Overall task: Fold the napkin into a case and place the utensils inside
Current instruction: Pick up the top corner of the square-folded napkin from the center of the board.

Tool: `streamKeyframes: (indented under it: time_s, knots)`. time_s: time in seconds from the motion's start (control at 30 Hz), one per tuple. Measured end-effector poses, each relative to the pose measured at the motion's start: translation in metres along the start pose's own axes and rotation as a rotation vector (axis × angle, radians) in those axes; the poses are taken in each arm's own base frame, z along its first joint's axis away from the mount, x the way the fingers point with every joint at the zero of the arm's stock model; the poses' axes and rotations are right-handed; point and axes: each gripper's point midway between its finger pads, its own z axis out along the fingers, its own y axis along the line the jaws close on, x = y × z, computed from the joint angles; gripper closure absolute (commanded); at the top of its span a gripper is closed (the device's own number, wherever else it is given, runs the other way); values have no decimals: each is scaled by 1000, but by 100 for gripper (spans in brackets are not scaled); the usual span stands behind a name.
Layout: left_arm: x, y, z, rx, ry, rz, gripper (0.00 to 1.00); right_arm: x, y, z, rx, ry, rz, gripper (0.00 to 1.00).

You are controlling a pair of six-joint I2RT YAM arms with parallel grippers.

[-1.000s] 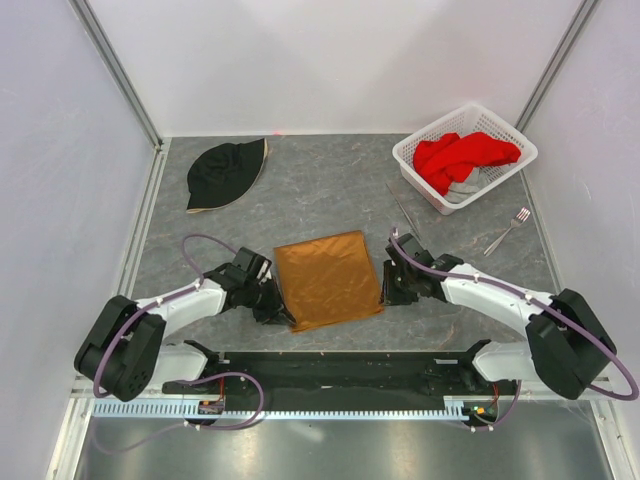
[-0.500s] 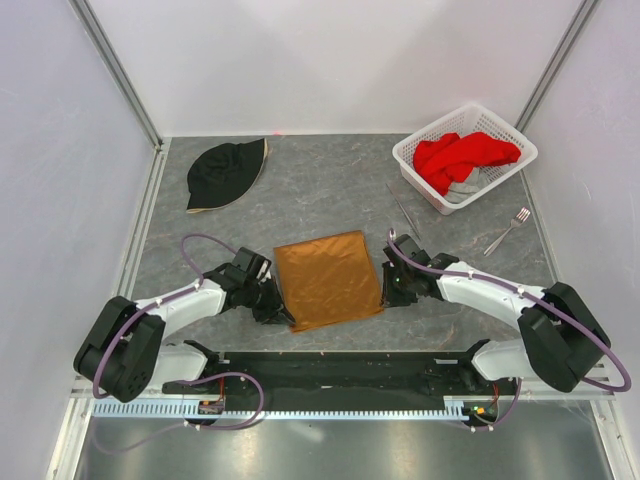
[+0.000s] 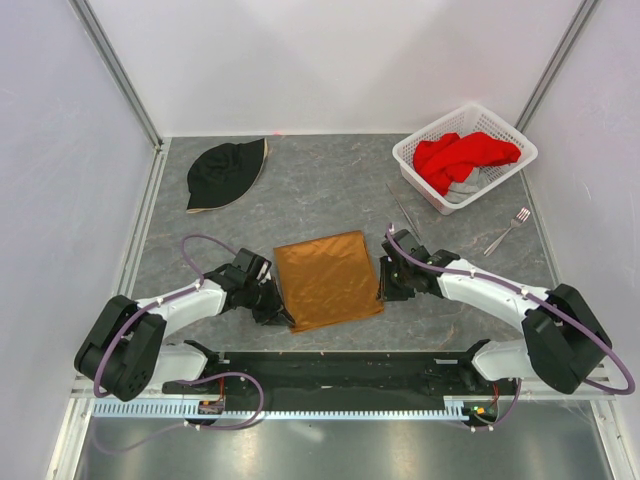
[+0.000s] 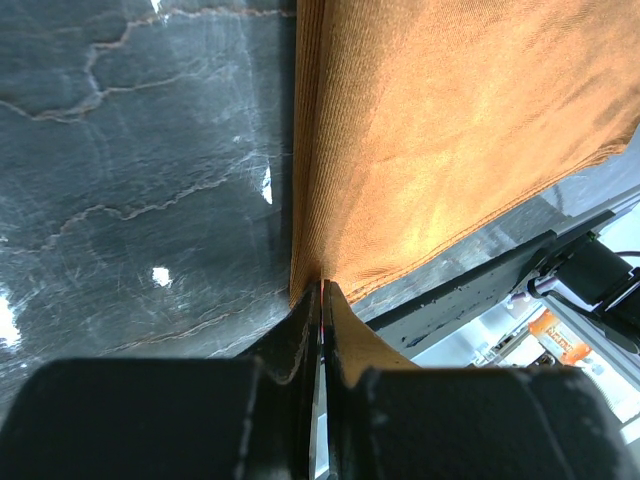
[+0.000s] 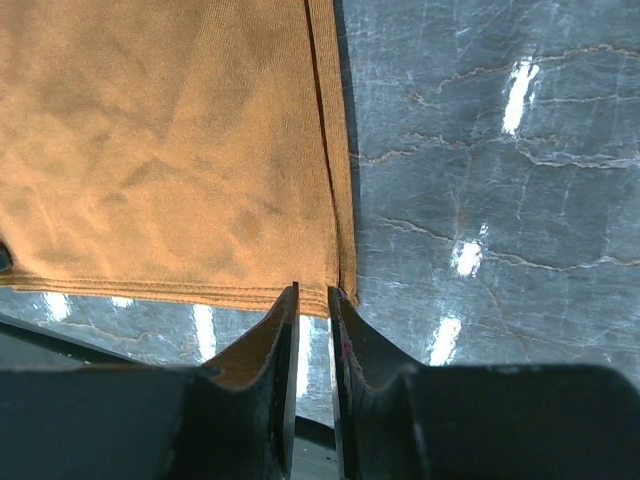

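Two near corners of the napkin [image 3: 328, 280] decide what comes next. The orange-brown square lies flat and already folded into layers on the desk [image 3: 330, 190], close to its near edge and midway between the arms, turned slightly so that its near hem climbs a little toward the right in the overhead view. That hem runs from one set of jaws to the other. At its left end, the jaws of the left arm [image 3: 185, 300] are pressed together on the corner, and the cloth runs straight away from them. At its right end, the jaws of the right arm [image 3: 480, 290] stand a narrow slit apart with their tips at the corner. The hem lies just ahead of them and bare desk shows through the gap, so no hold is evident there. A further fold away from the robot would likely need that second corner pinched, and each arm is the nearer one to its own corner. Neither utensil has been touched: the knife-like piece [image 3: 404, 215] lies just beyond the right arm's wrist, and the fork [image 3: 508, 231] lies farther right near the basket [image 3: 425, 170] holding the red cloth [image 3: 460, 155]. The black hat [image 3: 225, 172] sits well apart at far left.
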Motion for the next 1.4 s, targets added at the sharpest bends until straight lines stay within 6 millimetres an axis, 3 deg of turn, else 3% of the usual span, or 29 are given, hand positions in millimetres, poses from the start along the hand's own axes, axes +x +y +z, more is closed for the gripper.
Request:
streamKeyframes:
  time_s: [0.7,0.8,1.03,1.27,1.4]
  knots:
    - [0,0,0,0,1,1,92,12,-6,14,7,20,-1,76]
    - [0,0,0,0,1,1,92,13,-2,14,-5,23,-3,78]
    - [0,0,0,0,1,0,92,14,0,14,-15,27,8,100]
    - [2,1,0,3,1,1,85,13,4,11,-24,30,12,100]
    - [5,-1,-8,13,-8,8,83,-3,24,7,-72,13,6,100]
